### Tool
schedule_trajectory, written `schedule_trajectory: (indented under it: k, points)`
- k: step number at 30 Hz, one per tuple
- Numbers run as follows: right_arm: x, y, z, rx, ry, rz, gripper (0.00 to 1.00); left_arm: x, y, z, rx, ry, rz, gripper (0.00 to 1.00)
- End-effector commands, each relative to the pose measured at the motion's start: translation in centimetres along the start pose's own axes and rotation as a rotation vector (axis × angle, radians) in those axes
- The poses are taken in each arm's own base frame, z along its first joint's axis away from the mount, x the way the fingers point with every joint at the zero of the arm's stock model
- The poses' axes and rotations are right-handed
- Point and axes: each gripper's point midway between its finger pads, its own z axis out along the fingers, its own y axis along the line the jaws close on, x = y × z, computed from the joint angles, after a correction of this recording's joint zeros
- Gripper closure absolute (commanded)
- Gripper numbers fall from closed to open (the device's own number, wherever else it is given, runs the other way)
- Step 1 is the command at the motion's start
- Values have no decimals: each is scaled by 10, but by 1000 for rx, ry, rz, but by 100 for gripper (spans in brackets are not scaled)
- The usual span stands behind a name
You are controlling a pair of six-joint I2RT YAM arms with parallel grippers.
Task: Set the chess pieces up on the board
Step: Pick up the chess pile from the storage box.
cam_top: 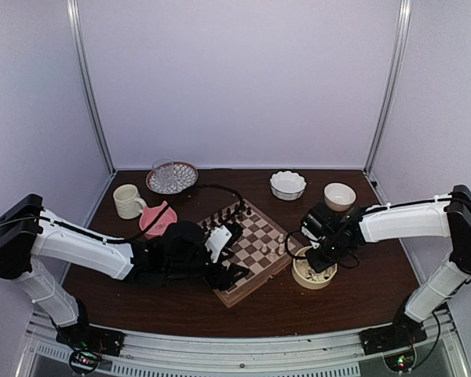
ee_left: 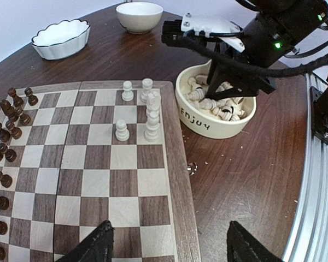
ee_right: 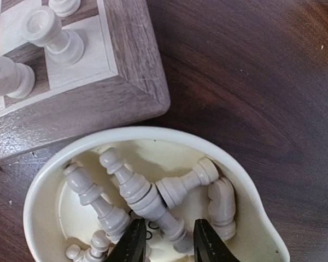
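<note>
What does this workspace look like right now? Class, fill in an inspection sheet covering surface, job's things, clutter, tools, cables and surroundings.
Surface: dark wooden table.
Job's things: board angled at centre; a few cream chess pieces standing near its bowl-side edge, more lying in the cream bowl; dark pieces lined along the opposite side.
Clutter: mug, pink dish, glass on patterned plate, scalloped dish, white bowl.
Tools: left tool open at the board's edge; right tool down in the bowl, straddling a piece, grip unclear.
Cables: black cable looping behind the board.
Surroundings: white walls, metal rail in front.
</note>
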Motion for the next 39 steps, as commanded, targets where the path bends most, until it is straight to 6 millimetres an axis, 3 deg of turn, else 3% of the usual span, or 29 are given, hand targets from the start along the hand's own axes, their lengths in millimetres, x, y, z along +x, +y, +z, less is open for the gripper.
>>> schedule_trajectory:
  k: [1, 8, 12, 27, 33, 37, 39]
  points:
    - [-2, 2, 8, 10, 38, -18, 67, -13, -8, 2, 22, -26, 20, 29]
    - [1, 5, 18, 25, 74, -31, 67, -13, -10, 1, 25, -25, 25, 29]
    - [-2, 9, 11, -4, 47, -34, 77, -13, -10, 2, 23, -24, 27, 29]
    - [-28, 17, -59, -182, -275, -1, 86, -13, -14, 2, 39, -27, 29, 29]
    - [-34, 50, -97, -417, -428, -51, 89, -19, -37, -5, 176, -70, 20, 30]
    - [-34, 29, -102, -311, -474, -16, 91, -22, -41, -7, 197, -82, 20, 30]
    - [-36, 35, -106, -351, -486, -26, 92, -21, -40, -7, 193, -84, 18, 30]
